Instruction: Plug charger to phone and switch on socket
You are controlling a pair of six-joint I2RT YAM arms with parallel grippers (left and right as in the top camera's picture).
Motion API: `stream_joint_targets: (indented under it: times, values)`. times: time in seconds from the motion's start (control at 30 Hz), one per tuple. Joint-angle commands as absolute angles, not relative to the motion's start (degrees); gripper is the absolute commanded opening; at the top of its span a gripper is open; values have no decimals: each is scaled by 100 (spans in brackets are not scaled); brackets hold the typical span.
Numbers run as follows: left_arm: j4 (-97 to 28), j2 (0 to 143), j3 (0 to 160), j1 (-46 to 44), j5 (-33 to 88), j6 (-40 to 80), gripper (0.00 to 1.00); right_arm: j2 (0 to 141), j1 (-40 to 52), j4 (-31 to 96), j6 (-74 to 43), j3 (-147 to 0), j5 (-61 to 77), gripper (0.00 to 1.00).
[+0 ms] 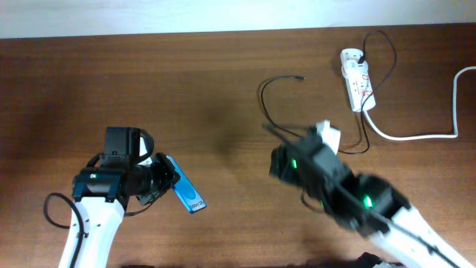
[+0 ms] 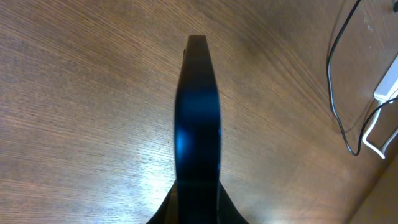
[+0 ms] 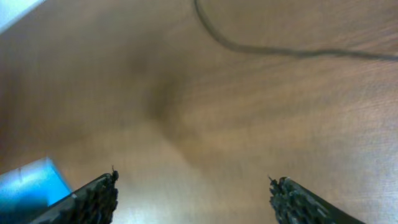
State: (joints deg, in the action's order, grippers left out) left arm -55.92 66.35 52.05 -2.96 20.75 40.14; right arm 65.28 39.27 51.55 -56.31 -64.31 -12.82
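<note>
Phone [image 1: 186, 192] clamped in left gripper [image 1: 168, 177], toward the near left part of the wooden desk [image 1: 111, 74]. Turned up on one long edge, bright blue screen facing right, free end pointing toward the near edge. From the left wrist, phone [image 2: 198, 124] seen edge-on as a thin dark strip stretching away over the wood grain. Lifted off the surface.

Right gripper [image 1: 277, 161] blurred, above the middle of the desk, a little right of centre. From its own wrist, two black fingers [image 3: 93, 200] spread wide with only bare wood between them: released, grasping nothing. Blue corner of the phone [image 3: 28, 186] at the lower left of that view.

Charger [image 1: 262, 93] lying loose as a thin black cable. Small plug tip [image 1: 302, 77] near the far edge at centre, well apart from the phone. Cable looping from there back past the right gripper, then on toward the socket.

Socket [image 1: 358, 83], a short white power strip, near the far right corner. Thick white cord [image 1: 416, 136] trailing from it to the right edge. Switch position too small to tell.
</note>
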Motion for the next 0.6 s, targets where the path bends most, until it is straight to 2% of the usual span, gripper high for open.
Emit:
stream_joint_targets:
  times: [0.0,0.1,0.27,0.4,0.57]
  values:
    - [-5564,6643,5236,-279,1977,4029,0,7522,3197,5236,-5575,-7424,-1310,81]
    - [-5561,6643,5236,-279,1774,4032,0,8630,2497,5111,-5568,-8088,-1308,74]
    - [-5559,6643,5236,-279,1772,4032,0,11161,1505,4818,-5229,-9782,-585,72]
    - [-5559,6643,5236,-279,1769,4032,0,12757,1227,4746,-5323,-11124,84,67]
    - [-5561,6643,5236,-283,1772,4032,0,13642,1197,3592,-5972,-11340,303,64]
